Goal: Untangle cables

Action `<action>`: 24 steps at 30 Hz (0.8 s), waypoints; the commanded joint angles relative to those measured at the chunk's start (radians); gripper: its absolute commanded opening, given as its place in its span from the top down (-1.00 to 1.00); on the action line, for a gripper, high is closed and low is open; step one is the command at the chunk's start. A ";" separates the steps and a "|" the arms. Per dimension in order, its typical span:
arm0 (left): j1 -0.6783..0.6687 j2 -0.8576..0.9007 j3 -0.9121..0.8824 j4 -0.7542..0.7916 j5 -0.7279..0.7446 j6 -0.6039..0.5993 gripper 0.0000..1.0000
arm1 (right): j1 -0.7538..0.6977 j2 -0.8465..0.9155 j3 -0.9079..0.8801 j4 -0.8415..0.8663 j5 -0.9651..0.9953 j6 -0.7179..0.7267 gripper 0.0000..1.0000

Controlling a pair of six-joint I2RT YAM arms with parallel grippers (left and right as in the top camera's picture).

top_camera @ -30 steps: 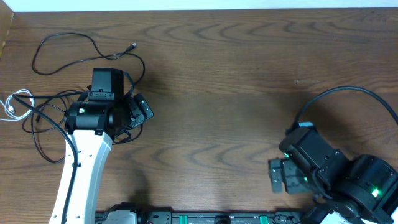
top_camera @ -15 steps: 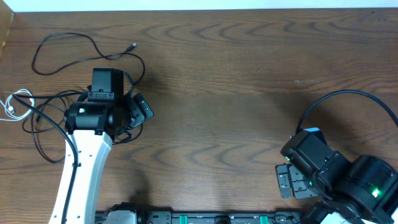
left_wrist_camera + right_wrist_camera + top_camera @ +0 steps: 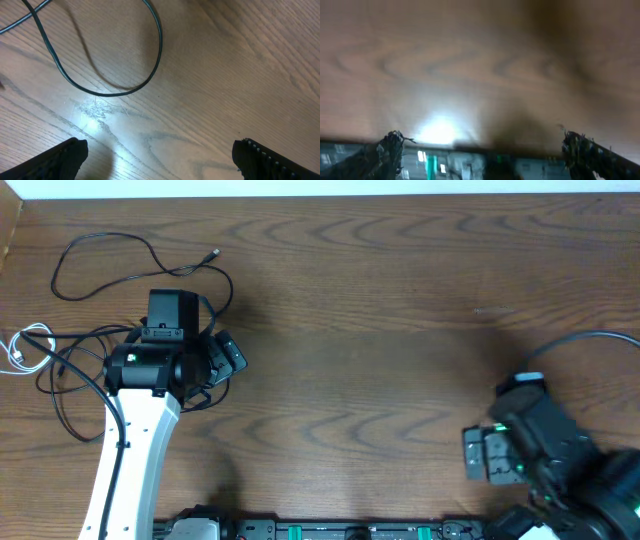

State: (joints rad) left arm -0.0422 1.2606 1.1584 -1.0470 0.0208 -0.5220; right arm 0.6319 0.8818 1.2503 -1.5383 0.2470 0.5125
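Observation:
One black cable [image 3: 130, 240] loops across the table's far left, its plug end near the middle left. A second black cable [image 3: 62, 385] lies in loops by the left edge, partly under my left arm. The white cable [image 3: 24, 348] is coiled at the left edge. My left gripper [image 3: 222, 360] is open and empty, just right of the black loops. In the left wrist view a black cable loop [image 3: 125, 85] lies on bare wood ahead of my open fingers [image 3: 160, 160]. My right gripper [image 3: 478, 455] is open and empty at the front right, far from the cables.
The thick black arm wire [image 3: 590, 338] arcs over the right side of the table. The table's front edge with a rail of electronics [image 3: 470, 162] shows blurred in the right wrist view.
My right arm has swung to the right and back toward the front edge. The left arm and the cables have not moved.

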 commanded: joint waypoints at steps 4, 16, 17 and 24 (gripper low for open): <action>-0.003 0.006 0.003 -0.003 -0.009 0.013 -0.95 | -0.217 -0.172 -0.072 0.222 -0.058 -0.274 -0.99; -0.003 0.006 0.003 -0.003 -0.009 0.013 -0.95 | -0.454 -0.482 -0.443 0.665 -0.106 -0.530 -0.99; -0.003 0.006 0.003 -0.003 -0.009 0.013 -0.95 | -0.461 -0.515 -0.494 0.713 -0.103 -0.539 -0.99; -0.003 0.006 0.003 -0.003 -0.009 0.013 -0.95 | -0.482 -0.684 -0.766 1.001 -0.104 -0.555 -0.99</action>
State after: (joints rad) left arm -0.0422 1.2606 1.1568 -1.0470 0.0204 -0.5220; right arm 0.1719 0.2523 0.5644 -0.5945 0.1482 -0.0128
